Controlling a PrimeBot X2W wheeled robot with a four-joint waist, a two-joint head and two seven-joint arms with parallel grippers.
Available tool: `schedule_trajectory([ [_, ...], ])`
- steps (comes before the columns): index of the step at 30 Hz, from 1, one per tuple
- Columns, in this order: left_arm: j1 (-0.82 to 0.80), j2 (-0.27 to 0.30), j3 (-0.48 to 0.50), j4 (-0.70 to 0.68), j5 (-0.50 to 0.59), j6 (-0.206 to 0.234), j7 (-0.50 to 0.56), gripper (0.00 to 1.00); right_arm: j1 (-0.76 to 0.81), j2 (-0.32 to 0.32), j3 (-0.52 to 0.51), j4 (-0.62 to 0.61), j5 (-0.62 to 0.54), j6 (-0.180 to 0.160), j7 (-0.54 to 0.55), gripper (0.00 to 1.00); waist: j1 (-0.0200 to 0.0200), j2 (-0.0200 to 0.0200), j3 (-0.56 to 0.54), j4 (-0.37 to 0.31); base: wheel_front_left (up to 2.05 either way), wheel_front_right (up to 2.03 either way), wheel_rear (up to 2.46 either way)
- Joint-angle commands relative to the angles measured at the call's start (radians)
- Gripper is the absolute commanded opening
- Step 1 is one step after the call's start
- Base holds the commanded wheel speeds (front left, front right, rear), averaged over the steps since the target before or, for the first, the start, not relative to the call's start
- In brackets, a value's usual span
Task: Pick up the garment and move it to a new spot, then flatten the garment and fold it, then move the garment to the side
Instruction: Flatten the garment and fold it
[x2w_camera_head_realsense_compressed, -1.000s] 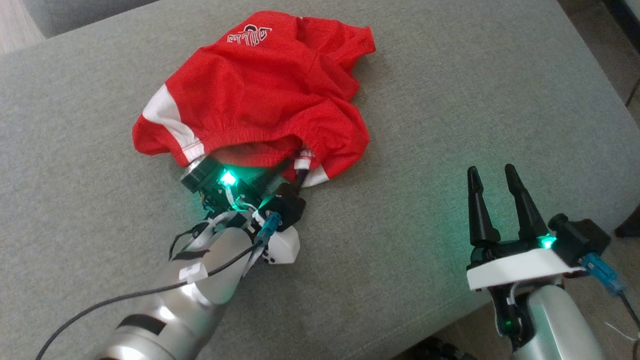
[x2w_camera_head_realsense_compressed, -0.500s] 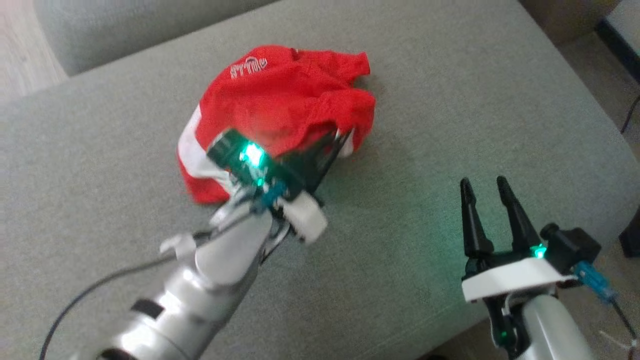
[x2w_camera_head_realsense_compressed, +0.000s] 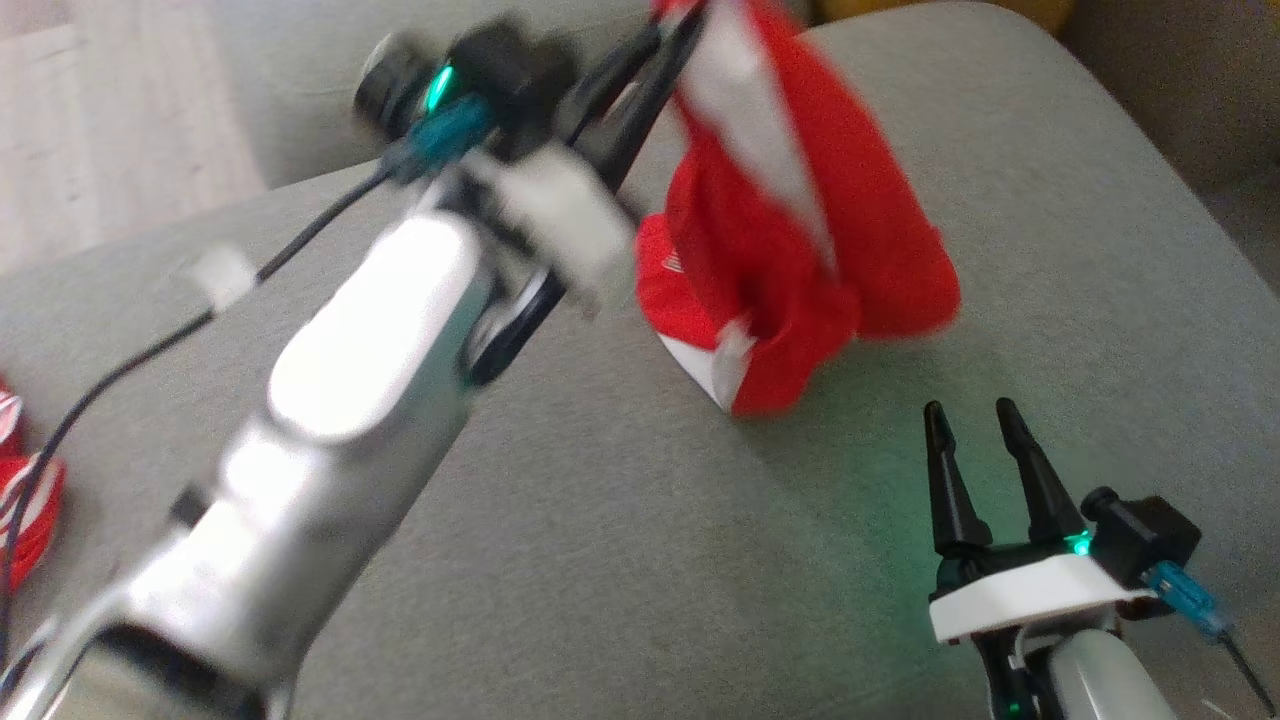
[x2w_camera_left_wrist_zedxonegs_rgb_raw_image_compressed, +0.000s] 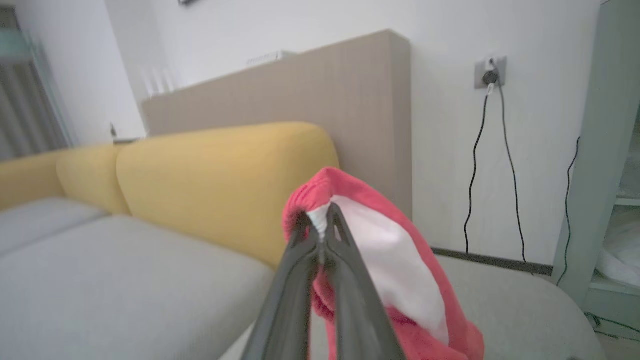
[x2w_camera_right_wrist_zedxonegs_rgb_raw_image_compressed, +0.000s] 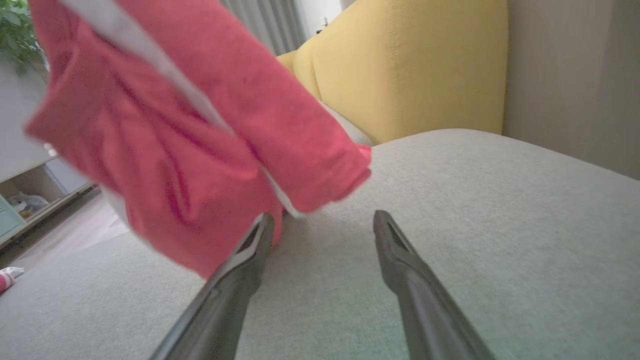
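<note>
**Edges and open room.** The grey seat cushion runs across most of the head view. Its rounded far corner is at the upper right and its near edge falls away at the lower right. A broad stretch of bare cushion lies across the middle and bottom of the frame. Pale floor shows at the upper left, blurred.

**Task item.** The garment, red with a white stripe, hangs at the upper centre of the head view. It is bunched, and its lower end sits low over the cushion. Whether it touches cannot be told.

**End effectors.** The left end effector has its fingers pinched together on a top fold of the garment, with white trim caught between the tips. The right end effector stands at the lower right with its fingers spread wide and nothing between them. It is just beside the garment's lower end.

**Surroundings and obstructions.**
- The left arm crosses the frame from lower left to upper centre, trailing a dark cable.
- A second red-and-white item lies at the left edge.
- In the left wrist view a yellow backrest borders the cushion, with a wooden panel behind it.
- A wall socket with hanging cords is at the upper right of that view.

**Containers.** A shelf unit stands at the right edge of the left wrist view. Something pale rests on it, too blurred to identify.
</note>
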Motion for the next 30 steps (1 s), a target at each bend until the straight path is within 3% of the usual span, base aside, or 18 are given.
schedule_trajectory([
  [1, 0.065, 0.075, 0.014, -0.043, -0.062, 0.002, 0.044, 0.0, -0.006, -0.004, 0.015, -0.038, -0.011, -0.001, -0.006, 1.0, 0.0002, -0.0001, -0.011, 0.057, 0.0, 0.0, 0.0],
  [4, 0.187, 0.146, 0.009, -0.066, -0.133, 0.002, 0.081, 0.0, -0.004, -0.004, 0.009, -0.04, -0.014, -0.001, -0.006, 1.0, 0.0002, -0.0001, 0.001, 0.101, 0.0, 0.0, 0.0],
  [10, 0.306, 0.205, 0.019, -0.082, -0.189, 0.005, 0.071, 0.0, -0.007, -0.004, 0.005, -0.011, -0.035, -0.001, -0.006, 1.0, 0.0002, -0.0001, 0.032, 0.175, 0.0, 0.0, 0.0],
  [17, 0.295, 0.224, 0.041, -0.074, -0.171, 0.016, 0.006, 0.0, -0.019, -0.004, 0.078, 0.084, -0.08, -0.001, -0.006, 1.0, 0.0002, -0.0001, 0.068, 0.226, 0.0, 0.0, 0.0],
  [28, 0.252, 0.216, 0.022, -0.056, -0.169, 0.011, -0.013, 0.0, -0.077, -0.004, 0.079, 0.187, -0.123, -0.001, -0.006, 1.0, 0.0002, -0.0001, 0.1, 0.257, 0.0, 0.0, 0.0],
  [29, 0.25, 0.217, 0.02, -0.056, -0.17, 0.01, -0.014, 0.0, -0.083, -0.004, 0.084, 0.182, -0.121, -0.001, -0.006, 0.76, 0.0002, -0.0001, 0.101, 0.259, 0.0, 0.0, 0.0],
  [30, 0.246, 0.219, 0.015, -0.055, -0.17, 0.009, -0.016, 0.0, -0.093, -0.004, 0.094, 0.168, -0.111, -0.001, -0.006, 0.1, 0.0002, -0.0001, 0.103, 0.26, 0.0, 0.0, 0.0],
])
